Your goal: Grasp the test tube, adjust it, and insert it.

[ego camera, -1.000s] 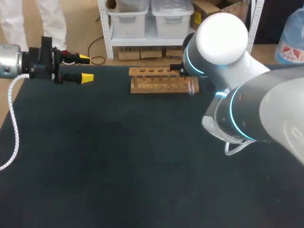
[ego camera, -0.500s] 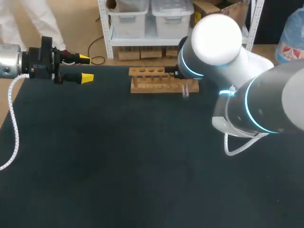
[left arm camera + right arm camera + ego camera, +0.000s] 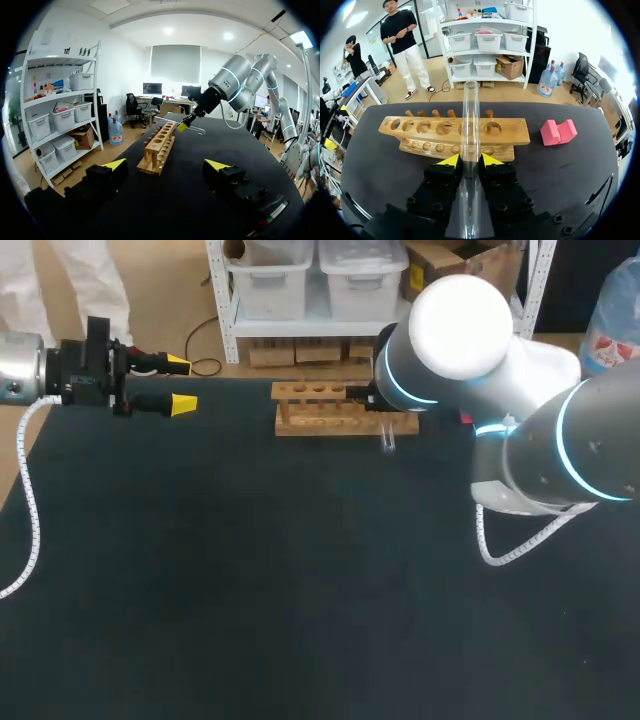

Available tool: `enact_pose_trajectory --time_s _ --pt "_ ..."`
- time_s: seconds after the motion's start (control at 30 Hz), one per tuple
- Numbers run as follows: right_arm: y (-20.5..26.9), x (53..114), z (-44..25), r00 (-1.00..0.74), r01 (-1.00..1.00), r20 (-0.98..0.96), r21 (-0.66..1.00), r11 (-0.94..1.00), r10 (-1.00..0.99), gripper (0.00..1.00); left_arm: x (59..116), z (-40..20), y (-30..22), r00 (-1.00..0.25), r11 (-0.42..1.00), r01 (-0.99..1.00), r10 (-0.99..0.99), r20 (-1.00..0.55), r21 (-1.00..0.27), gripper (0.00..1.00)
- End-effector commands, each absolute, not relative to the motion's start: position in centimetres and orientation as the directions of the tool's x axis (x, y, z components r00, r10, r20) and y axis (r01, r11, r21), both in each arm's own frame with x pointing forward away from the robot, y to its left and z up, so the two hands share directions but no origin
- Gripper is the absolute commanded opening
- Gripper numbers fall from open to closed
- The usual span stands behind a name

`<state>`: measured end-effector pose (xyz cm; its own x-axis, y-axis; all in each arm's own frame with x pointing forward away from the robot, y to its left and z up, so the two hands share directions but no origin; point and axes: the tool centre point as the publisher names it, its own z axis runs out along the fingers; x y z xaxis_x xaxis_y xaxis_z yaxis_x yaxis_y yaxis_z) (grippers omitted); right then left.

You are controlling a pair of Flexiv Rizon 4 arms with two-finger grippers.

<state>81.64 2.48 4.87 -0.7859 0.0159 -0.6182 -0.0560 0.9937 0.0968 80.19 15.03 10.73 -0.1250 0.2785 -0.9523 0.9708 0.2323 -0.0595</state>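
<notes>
A clear glass test tube [image 3: 470, 115] is clamped between the yellow tips of my right gripper [image 3: 470, 160], which is shut on it. The tube points out past the fingers over the wooden rack [image 3: 451, 129], in line with one of its right-hand holes. In the head view the tube [image 3: 388, 441] shows only faintly, in front of the right end of the rack [image 3: 335, 408], and my right arm hides its own gripper. My left gripper [image 3: 180, 384] stands open and empty at the table's far left. In its wrist view the fingers [image 3: 114, 164] frame the rack [image 3: 160, 149] ahead.
A pink block [image 3: 558, 132] lies on the dark table mat [image 3: 250, 570] to the right of the rack. My right arm's large white elbow [image 3: 462, 322] rises over the table's back right. A white cable [image 3: 25, 510] trails from the left arm along the left edge.
My right arm has swung, its forearm moving right, and the held tube has shifted a little left and forward along the rack's front. The left arm has not moved.
</notes>
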Motion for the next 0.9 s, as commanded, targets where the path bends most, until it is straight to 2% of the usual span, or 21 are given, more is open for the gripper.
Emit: enact_pose_trajectory --time_s 0.03,0.9 --pt "2.5 81.7 4.8 -0.797 -0.059 -0.604 0.1 0.993 0.013 0.0 80.2 10.6 15.1 -0.121 0.232 0.971 0.276 -0.954 -0.056 1.0" --pt "2.9 81.4 3.2 -0.835 -0.075 -0.55 0.156 0.985 0.024 0.0 80.2 10.6 15.1 -0.121 0.232 0.971 0.276 -0.954 -0.056 1.0"
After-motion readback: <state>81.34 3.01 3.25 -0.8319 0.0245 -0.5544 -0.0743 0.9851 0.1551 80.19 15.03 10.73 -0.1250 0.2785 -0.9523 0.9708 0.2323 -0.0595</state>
